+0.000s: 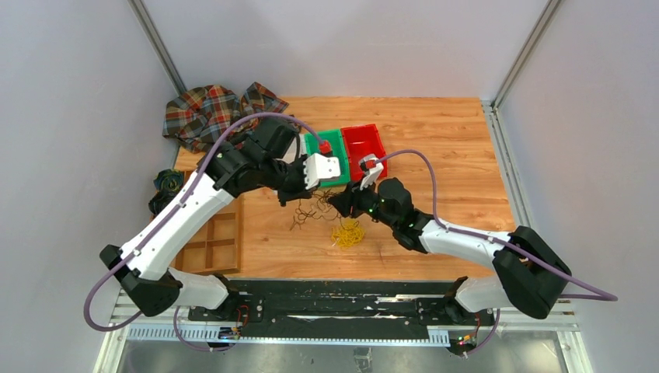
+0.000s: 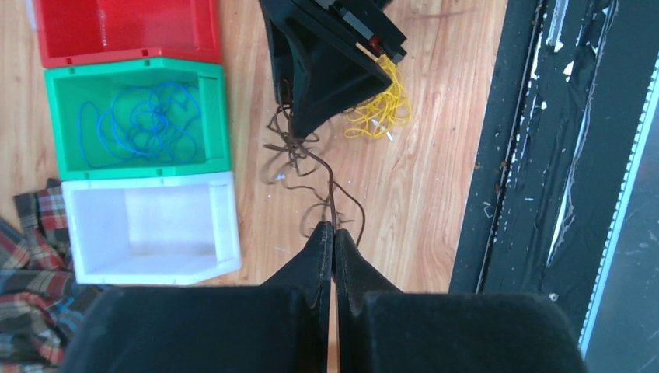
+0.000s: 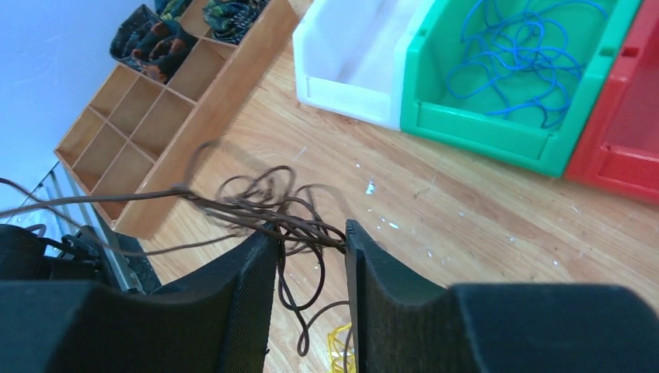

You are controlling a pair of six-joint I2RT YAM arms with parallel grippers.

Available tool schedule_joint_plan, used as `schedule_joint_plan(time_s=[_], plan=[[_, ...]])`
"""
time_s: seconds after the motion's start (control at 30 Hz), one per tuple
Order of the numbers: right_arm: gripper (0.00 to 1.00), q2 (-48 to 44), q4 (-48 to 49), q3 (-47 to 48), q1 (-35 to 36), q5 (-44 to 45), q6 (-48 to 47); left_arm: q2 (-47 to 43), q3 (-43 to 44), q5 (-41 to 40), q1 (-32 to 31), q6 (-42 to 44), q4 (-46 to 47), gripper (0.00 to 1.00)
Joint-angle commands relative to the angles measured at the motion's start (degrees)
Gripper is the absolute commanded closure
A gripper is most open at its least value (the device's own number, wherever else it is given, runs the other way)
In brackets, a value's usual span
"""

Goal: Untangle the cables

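Nearest the arm bases, the yellow cable [image 1: 348,231] lies coiled on the table [image 1: 451,155]. At its 10 o'clock sprawls the dark brown cable [image 1: 311,208]. The left gripper [image 2: 333,231] is clenched on one strand, and the right gripper [image 3: 309,242] straddles the tangle, jaws parted. Farther, at 12 o'clock, the blue cable [image 2: 140,124] fills the green bin [image 2: 219,116].
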Motion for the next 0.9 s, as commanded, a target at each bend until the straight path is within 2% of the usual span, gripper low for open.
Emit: schedule_joint_plan(time_s=[0.0,0.33,0.47,0.53,0.7,0.87], plan=[[0.65,-1.11,-1.78,-2.60,0.78,5.53,0.49,-3.07,3.79,-3.19,-0.30,3.53,-5.87,1.00],[0.77,-7.53,-7.38,-10.12,0.76,15.05,0.38,-5.29,11.00,-13.32,-0.30,11.34,-8.53,1.00],[0.86,-9.58,-11.59,-11.09,0.76,18.11,0.34,-4.71,14.80,-16.27,-0.30,13.35,-8.49,1.00],[0.86,-11.56,-12.85,-11.28,0.77,18.53,-0.13,-4.62,16.04,-16.19,-0.30,13.46,-8.54,1.00],[0.84,-19.17,-18.47,-8.38,0.81,22.06,-2.84,-5.05,13.22,-15.82,-0.30,13.94,-8.42,0.99],[0.92,-25.22,-23.07,-8.14,0.68,27.99,-3.03,-4.03,12.71,-18.54,-0.29,14.69,-8.40,0.99]])
